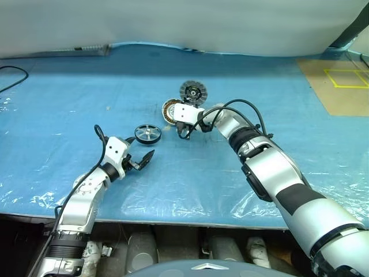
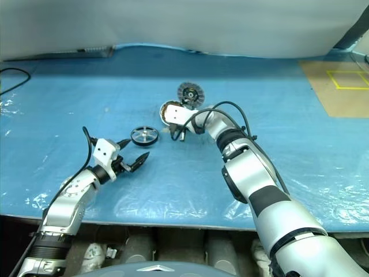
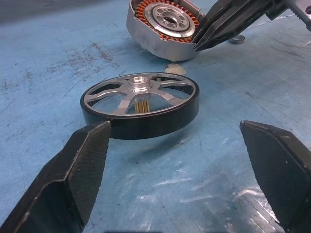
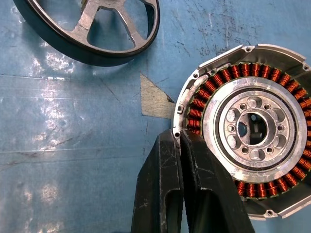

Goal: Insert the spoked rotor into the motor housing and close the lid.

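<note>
Right claw [image 4: 181,141] tips overlapping motor housing [image 4: 252,128] rim

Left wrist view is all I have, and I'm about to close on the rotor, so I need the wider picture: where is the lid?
Observer: The lid lies ribbed face up on the blue mat, just beyond the motor housing.
Operator: Is the right tool holding that housing?
Observer: The right tool is shut, its tips at the housing's rim on the side facing the spoked rotor. I cannot confirm that it pinches the wall.
Operator: Anything else lying about?
Observer: A black cable loops at the mat's far left edge.
</note>
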You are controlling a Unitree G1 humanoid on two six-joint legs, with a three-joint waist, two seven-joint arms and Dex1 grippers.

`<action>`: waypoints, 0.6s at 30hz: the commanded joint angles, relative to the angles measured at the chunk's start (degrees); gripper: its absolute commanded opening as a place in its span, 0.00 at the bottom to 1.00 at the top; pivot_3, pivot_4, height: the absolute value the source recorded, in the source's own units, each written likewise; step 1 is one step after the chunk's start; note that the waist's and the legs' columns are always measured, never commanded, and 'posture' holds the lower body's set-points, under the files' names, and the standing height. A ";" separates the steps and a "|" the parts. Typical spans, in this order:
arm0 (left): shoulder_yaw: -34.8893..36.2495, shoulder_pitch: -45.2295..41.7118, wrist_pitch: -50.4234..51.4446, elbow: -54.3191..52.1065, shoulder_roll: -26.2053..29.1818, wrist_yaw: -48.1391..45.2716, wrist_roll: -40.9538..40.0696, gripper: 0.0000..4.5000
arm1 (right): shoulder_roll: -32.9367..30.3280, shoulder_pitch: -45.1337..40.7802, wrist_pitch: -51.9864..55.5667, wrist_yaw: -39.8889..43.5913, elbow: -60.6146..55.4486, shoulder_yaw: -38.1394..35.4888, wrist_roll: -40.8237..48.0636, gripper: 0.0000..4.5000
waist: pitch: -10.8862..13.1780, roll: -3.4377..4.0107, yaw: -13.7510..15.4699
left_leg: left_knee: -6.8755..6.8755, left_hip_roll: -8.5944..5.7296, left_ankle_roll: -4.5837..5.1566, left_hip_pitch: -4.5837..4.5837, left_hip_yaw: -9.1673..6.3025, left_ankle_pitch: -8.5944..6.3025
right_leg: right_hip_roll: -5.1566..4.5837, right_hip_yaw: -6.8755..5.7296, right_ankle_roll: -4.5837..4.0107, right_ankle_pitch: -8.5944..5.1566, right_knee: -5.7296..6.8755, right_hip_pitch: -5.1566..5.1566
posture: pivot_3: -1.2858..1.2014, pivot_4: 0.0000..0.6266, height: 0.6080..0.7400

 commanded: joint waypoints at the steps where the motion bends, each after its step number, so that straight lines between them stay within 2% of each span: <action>1: 0.87 0.10 -2.13 -0.18 0.61 -0.43 -0.13 1.00 | -0.20 1.90 0.33 3.89 -1.30 -0.36 0.68 0.00 | 0.00 0.00 0.00 | 0.00 0.00 0.00 0.00 0.00 0.00 | 0.00 0.00 0.00 0.00 0.00 0.00 | 0.52 0.24 1.00; 11: 1.09 1.62 -3.65 -0.32 1.70 -0.86 -0.13 1.00 | -3.47 6.64 -0.59 13.91 -9.03 0.64 1.35 0.00 | -0.01 0.00 0.04 | 0.00 0.00 0.02 0.01 0.00 0.00 | 0.00 0.00 0.00 0.00 0.00 0.00 | 0.52 0.24 1.00; 18: 0.65 1.10 -2.83 -0.92 1.65 -0.63 0.05 1.00 | -9.07 9.91 -1.18 21.24 -17.26 2.04 1.55 0.00 | -0.02 0.00 0.30 | 0.01 -0.01 0.03 0.01 0.00 0.00 | -0.01 0.00 0.00 0.00 0.01 0.02 | 0.52 0.24 1.00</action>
